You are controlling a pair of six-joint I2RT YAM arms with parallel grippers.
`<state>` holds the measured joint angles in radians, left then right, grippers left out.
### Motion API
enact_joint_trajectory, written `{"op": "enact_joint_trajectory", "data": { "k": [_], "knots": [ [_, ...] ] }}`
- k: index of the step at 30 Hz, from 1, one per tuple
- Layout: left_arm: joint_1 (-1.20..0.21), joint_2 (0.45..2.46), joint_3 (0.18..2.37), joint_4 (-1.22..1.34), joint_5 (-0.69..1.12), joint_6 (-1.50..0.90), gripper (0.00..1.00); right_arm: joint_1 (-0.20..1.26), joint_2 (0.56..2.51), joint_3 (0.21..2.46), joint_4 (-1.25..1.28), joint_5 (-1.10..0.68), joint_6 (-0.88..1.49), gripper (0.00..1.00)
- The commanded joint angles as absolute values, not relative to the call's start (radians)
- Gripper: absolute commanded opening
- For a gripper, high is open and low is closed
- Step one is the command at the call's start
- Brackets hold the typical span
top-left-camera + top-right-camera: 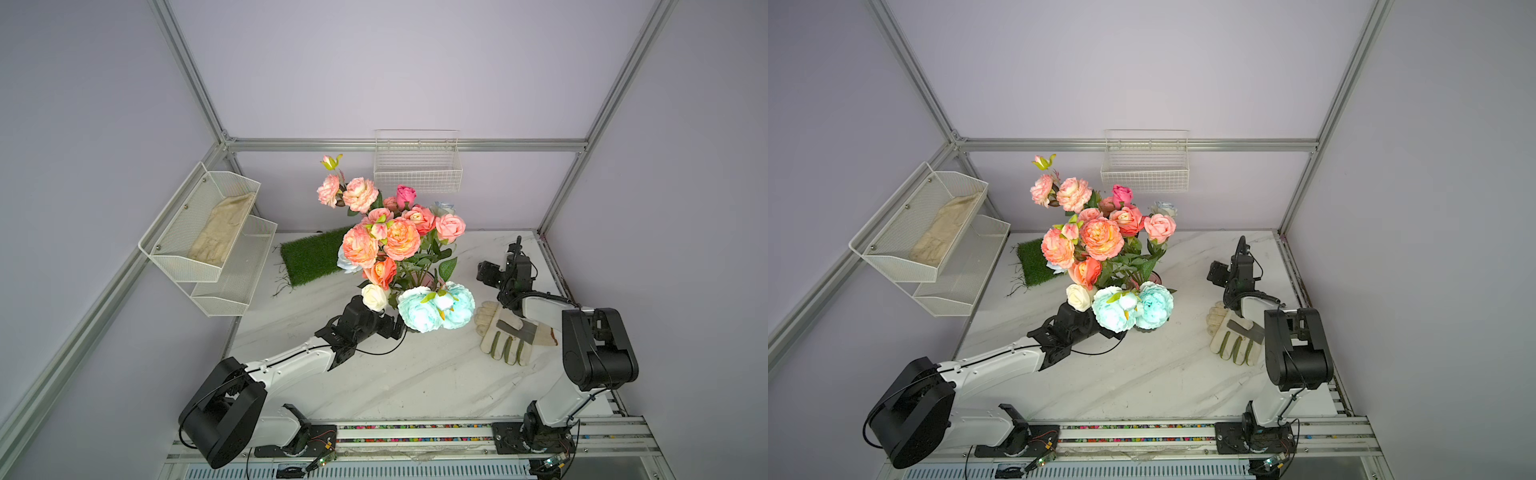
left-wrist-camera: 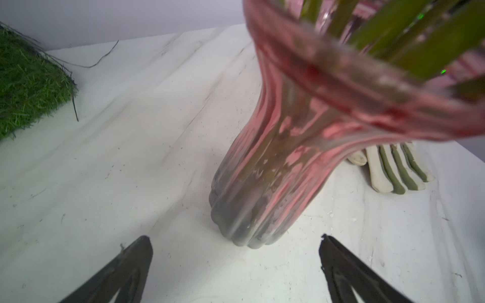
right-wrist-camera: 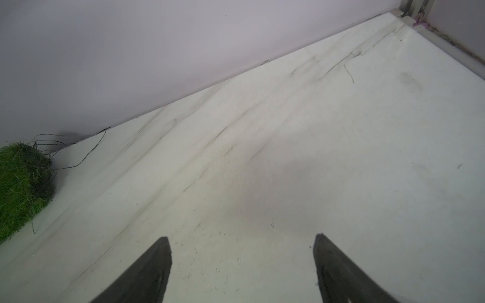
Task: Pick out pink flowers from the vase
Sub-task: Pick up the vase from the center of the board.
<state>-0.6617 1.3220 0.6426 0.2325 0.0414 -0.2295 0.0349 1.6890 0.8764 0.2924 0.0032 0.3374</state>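
The pink flowers (image 1: 386,232) (image 1: 1096,237), with pink, salmon, coral and one magenta head, stand bunched in the vase in both top views. A white rose (image 1: 375,296) and turquoise peonies (image 1: 434,307) hang low at the front of the bunch. The ribbed glass vase (image 2: 262,183), pink at its flared top and grey at the base, stands on the table; only its rim (image 1: 428,279) shows from above. My left gripper (image 2: 236,238) is open just in front of the vase base, not touching it. My right gripper (image 3: 242,236) is open and empty over bare table.
A white and green work glove (image 1: 505,334) (image 2: 388,170) lies right of the vase, beside the right arm (image 1: 513,270). A green grass mat (image 1: 311,257) (image 3: 21,183) lies behind left. A wire basket (image 1: 417,166) hangs on the back wall, and mesh shelves (image 1: 208,232) on the left wall.
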Motion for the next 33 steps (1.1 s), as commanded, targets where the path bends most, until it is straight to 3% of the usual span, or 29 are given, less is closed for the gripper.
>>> {"op": "enact_joint_trajectory", "data": {
  "k": [1,15,33],
  "knots": [
    [-0.677,1.327,0.692,0.368,0.079,-0.240,1.00,0.041,1.695,0.891,0.251,-0.024,0.357,0.86],
    [-0.676,1.548,0.794,0.594,0.123,-0.265,1.00,0.081,1.658,0.879,0.210,-0.078,0.347,0.87],
    [-0.686,1.669,0.864,0.648,0.130,-0.291,0.99,0.401,1.720,0.866,0.296,-0.335,0.429,0.87]
  ]
}}
